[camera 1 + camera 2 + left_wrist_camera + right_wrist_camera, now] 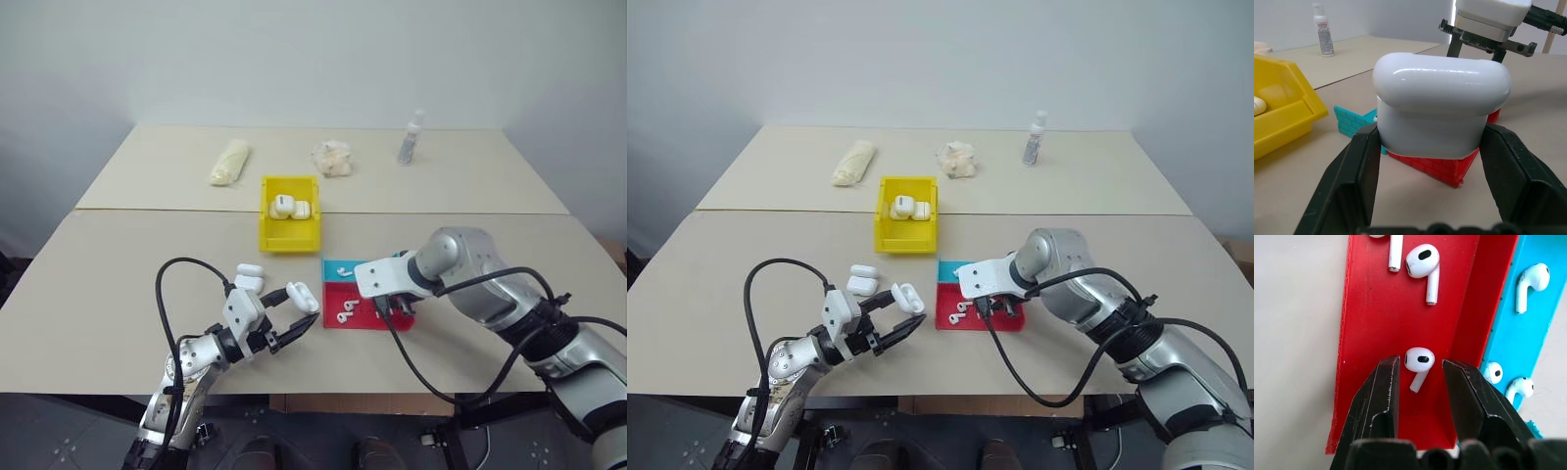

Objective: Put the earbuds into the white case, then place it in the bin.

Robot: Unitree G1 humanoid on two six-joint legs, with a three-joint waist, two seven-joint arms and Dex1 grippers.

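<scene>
My right gripper hangs fingers-down over the red half of the red and teal tray, its jaws spread either side of one earbud lying there, pads not touching it. More earbuds lie further along the red and in the teal half. My left gripper pinches the white case above the table, near the tray. Behind sits the yellow bin, cases inside; one spare case lies by it.
</scene>
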